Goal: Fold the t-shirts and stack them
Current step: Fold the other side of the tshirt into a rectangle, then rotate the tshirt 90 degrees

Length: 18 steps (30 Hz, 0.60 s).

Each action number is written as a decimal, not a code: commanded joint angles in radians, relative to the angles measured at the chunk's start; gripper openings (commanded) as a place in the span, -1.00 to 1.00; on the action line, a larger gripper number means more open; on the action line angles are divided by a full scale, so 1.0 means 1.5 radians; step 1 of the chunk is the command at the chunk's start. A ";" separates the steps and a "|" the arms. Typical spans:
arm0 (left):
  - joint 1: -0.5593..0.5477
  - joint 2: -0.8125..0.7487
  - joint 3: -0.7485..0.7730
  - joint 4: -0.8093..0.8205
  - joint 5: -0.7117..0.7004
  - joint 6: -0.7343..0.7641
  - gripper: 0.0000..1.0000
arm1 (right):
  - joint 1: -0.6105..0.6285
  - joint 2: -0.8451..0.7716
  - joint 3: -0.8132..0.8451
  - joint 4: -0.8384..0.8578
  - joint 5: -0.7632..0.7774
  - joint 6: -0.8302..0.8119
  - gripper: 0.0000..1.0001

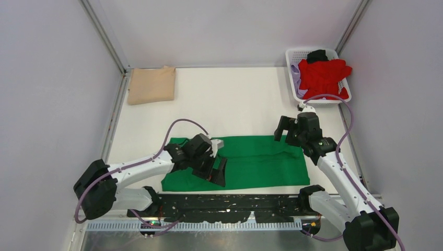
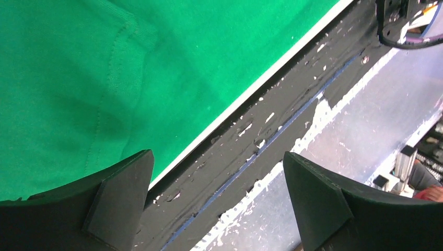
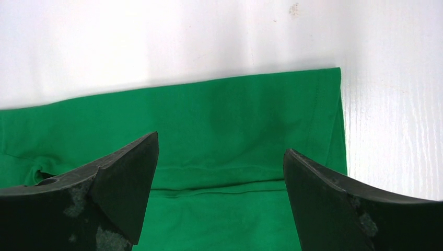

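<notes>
Green shirt point(image 1: 261, 157) lies as a long, half-folded band on the surface point(image 1: 235, 99). Left arm point(image 1: 141, 170) and right arm point(image 1: 337, 170) hover over its ends, jaws apart, seemingly poised to grip corners.

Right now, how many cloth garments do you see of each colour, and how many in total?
Bright green cloth t-shirt: 1
Tan folded cloth t-shirt: 1
Red cloth t-shirt: 1
Lilac cloth garment: 1
Black cloth garment: 1
Total: 5

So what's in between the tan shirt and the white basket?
Only bare white table. The top view shows the tan shirt at the far left, the basket at the far right, nothing between.
</notes>
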 commanded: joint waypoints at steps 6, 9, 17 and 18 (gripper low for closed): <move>0.077 -0.099 0.034 -0.019 -0.127 -0.028 0.98 | -0.001 0.035 -0.004 0.044 -0.101 -0.003 0.91; 0.158 -0.076 0.004 0.041 -0.076 -0.053 0.98 | 0.000 0.078 -0.015 0.059 -0.137 0.011 0.91; 0.232 0.117 0.015 0.094 -0.018 -0.102 0.98 | 0.003 0.182 -0.028 0.049 -0.103 0.034 0.91; 0.245 0.137 0.019 0.095 -0.022 -0.105 0.98 | 0.003 0.188 -0.029 0.049 -0.097 0.031 0.91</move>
